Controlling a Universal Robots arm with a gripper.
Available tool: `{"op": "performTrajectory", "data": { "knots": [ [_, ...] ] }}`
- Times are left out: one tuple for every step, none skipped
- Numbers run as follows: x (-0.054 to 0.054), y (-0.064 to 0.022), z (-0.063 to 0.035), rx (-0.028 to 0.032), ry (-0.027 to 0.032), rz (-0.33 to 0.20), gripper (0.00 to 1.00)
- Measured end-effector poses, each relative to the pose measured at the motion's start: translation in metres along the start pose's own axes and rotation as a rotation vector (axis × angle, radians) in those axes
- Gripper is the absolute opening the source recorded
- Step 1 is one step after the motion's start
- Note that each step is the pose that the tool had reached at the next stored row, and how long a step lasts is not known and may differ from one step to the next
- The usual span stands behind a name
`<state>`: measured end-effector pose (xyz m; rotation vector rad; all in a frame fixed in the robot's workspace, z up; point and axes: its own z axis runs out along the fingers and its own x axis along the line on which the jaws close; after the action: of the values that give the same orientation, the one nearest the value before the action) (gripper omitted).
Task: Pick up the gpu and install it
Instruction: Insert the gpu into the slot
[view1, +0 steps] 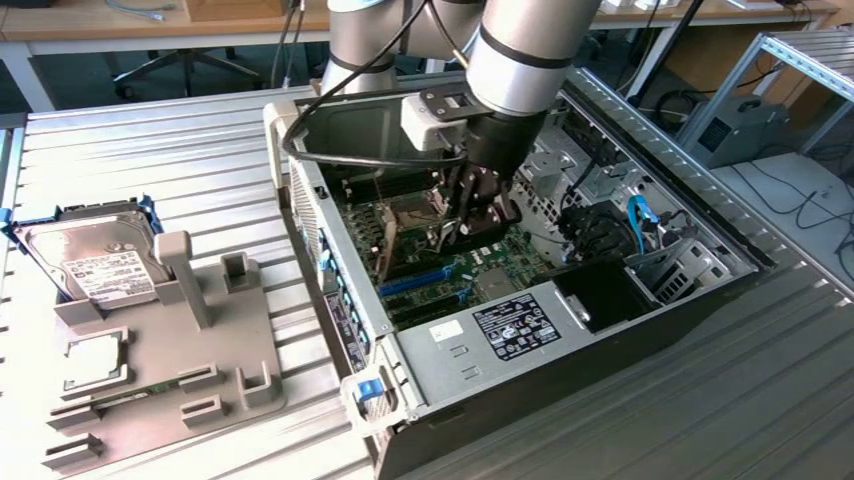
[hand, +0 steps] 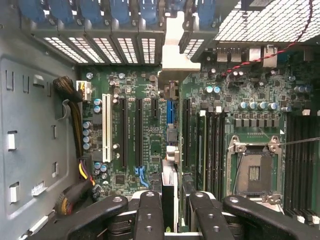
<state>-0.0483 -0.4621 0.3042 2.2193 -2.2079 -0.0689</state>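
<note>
The gpu (hand: 170, 186) is seen edge-on in the wrist view, a thin card running from between my fingers (hand: 149, 205) toward the case's rear wall. Its silver bracket (hand: 174, 55) stands against the row of vented slot covers (hand: 125, 47). My gripper (hand: 172, 212) is shut on the card's near end, and the card lies in line with a long blue slot (hand: 169, 111) on the motherboard (hand: 240, 125). In the exterior view my gripper (view1: 470, 215) reaches down into the open computer case (view1: 561, 350), just above the board. Whether the card sits in the slot I cannot tell.
Black slots (hand: 122, 130) and a white one (hand: 106, 127) lie beside the card, memory slots and the bare CPU socket (hand: 252, 172) on the other side. A cable bundle (hand: 75, 100) hangs by the case wall. A hard drive (view1: 94, 262) rests on the grey fixture (view1: 174, 340) at the exterior view's left.
</note>
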Motion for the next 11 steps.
{"op": "performTrajectory", "data": {
  "knots": [
    [0.0002, 0.0006, 0.0003, 0.0000, -0.0002, 0.000, 0.26],
    [0.0003, 0.0011, 0.0007, 0.0000, -0.0003, 0.000, 0.26],
    [0.0003, 0.0016, 0.0013, 0.0000, -0.0003, 0.000, 0.26],
    [0.0004, 0.0022, 0.0019, 0.0000, -0.0001, 0.000, 0.26],
    [0.0004, 0.0029, 0.0030, 0.0000, -0.0001, 0.000, 0.26],
    [0.0004, 0.0037, 0.0041, 0.0000, -0.0001, 0.000, 0.26],
    [0.0005, 0.0047, 0.0052, -0.0001, 0.0000, 0.000, 0.26],
    [0.0005, 0.0057, 0.0065, 0.0000, 0.0000, 0.000, 0.26],
    [0.0005, 0.0069, 0.0082, 0.0000, -0.0001, 0.000, 0.26],
    [0.0005, 0.0079, 0.0090, 0.0000, -0.0001, 0.000, 0.26],
    [0.0004, 0.0093, 0.0099, -0.0001, -0.0001, 0.000, 0.26]
  ]
}}
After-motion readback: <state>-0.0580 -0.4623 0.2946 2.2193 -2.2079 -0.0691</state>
